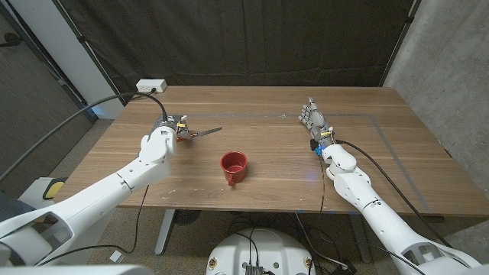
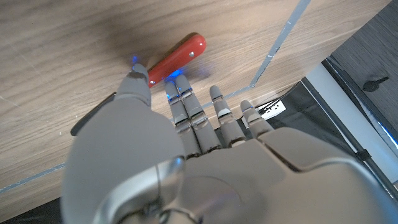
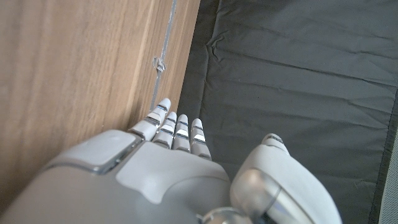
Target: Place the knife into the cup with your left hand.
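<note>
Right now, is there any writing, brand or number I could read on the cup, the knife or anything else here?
None can be read.
Cup: plain red, no lettering.
Knife: plain red handle, no mark.
Power strip: too small to tell.

The left hand (image 1: pixel 162 136) covers the near end of the knife (image 1: pixel 205 133), so its grip cannot be told. In the left wrist view, the fingers (image 2: pixel 186 112) hide part of the red handle (image 2: pixel 177 57).

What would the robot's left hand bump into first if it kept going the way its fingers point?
Probably the knife: its red handle lies just past the left hand, though contact is unclear.
</note>
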You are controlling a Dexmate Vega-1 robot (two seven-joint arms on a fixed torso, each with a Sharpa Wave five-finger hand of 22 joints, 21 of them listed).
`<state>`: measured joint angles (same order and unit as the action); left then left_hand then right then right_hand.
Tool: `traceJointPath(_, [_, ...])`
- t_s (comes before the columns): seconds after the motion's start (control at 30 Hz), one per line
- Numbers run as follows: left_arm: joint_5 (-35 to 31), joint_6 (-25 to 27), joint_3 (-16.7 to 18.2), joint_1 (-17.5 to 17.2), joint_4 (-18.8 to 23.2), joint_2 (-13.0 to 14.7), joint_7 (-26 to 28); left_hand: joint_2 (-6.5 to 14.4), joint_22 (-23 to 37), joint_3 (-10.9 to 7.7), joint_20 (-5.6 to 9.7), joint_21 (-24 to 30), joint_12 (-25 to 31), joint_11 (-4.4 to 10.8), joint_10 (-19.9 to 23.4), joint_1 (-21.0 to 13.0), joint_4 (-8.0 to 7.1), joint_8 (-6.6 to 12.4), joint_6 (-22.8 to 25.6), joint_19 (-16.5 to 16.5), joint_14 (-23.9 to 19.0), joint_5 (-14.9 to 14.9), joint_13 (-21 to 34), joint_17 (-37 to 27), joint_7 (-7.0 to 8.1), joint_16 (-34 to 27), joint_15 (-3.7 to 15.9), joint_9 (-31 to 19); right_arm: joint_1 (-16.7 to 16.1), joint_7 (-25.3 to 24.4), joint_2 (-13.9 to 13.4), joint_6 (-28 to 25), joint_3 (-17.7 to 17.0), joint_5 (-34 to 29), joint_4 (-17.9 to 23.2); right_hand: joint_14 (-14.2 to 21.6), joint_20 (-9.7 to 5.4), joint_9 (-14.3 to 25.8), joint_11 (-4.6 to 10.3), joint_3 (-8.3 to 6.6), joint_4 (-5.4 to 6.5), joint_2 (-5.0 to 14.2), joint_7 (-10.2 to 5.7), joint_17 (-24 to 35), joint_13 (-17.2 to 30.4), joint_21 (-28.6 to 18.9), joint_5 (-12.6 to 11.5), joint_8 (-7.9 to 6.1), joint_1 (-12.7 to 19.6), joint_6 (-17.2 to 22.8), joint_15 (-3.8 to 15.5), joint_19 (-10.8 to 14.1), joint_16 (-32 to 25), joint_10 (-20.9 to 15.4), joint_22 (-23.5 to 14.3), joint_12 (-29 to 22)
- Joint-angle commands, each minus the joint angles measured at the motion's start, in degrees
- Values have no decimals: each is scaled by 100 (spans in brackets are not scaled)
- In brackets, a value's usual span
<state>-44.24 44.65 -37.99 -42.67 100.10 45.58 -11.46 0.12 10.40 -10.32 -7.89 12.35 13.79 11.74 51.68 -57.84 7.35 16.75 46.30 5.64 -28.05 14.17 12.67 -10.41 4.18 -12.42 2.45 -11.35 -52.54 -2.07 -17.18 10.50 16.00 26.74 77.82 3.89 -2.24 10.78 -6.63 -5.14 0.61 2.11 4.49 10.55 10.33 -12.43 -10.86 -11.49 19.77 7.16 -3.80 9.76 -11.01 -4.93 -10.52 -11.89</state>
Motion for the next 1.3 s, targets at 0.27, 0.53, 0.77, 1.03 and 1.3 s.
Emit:
traceJointPath(0.27, [64, 4, -164, 102, -229, -152, -14, 24, -7, -74, 18, 33, -1, 7, 126, -88, 8, 10, 136, 116, -232, -81, 24, 2, -2, -47, 664, -7, 7, 11, 76, 77, -15, 41, -197, 1, 54, 15, -31, 5, -16, 22, -25, 8, 21, 30, 8, 15, -27, 39, -58, -17, 21, -42, -13, -21])
traceJointPath(0.53, [270, -51, -121, 0, -459, -376, 368, 111, -10, -163, 70, 19, 47, 25, 476, -289, 45, 70, 402, 215, -372, -147, 23, 9, -32, -21, 703, -10, -3, 32, 102, 140, -46, 79, -253, -27, 63, 15, -26, 8, -19, 23, -34, 9, 21, 42, 8, 16, -34, 41, -52, -39, 32, -34, -13, -16])
traceJointPath(0.77, [483, -121, -84, -24, -625, -555, 710, 270, -29, -384, 419, -9, 125, 27, 1513, -753, 87, 408, 1320, 523, -1075, -263, -29, 38, -114, -17, 776, -51, -13, 18, 100, 183, -68, 76, -230, -44, 63, 16, -26, 13, -22, 21, -33, 8, 22, 49, 9, 16, -39, 41, -58, -51, 37, -29, -13, -13])
traceJointPath(1.03, [480, -99, -185, 56, -613, -566, 821, 417, -34, -574, 586, -47, 71, -109, 1827, -978, 32, 677, 1598, 728, -1756, -250, 136, 35, -395, -48, 714, -213, -39, 30, 128, 263, -91, 105, -249, -65, 71, 16, -34, 16, -27, 22, -46, 8, 23, 60, 9, 19, -44, 37, -64, -72, 43, -38, -14, -16])
traceJointPath(1.3, [557, -290, -192, 65, -587, -502, 926, 486, -61, -704, 1217, -134, 141, -257, 1713, -1182, 56, 882, 1458, 656, -2127, -198, 519, 40, -618, 19, 825, -481, -102, 9, 119, 256, -105, 121, -180, -82, 85, 16, -37, 20, -29, 24, -44, 9, 24, 69, 9, 18, -53, 40, -70, -92, 47, -30, -14, -12])
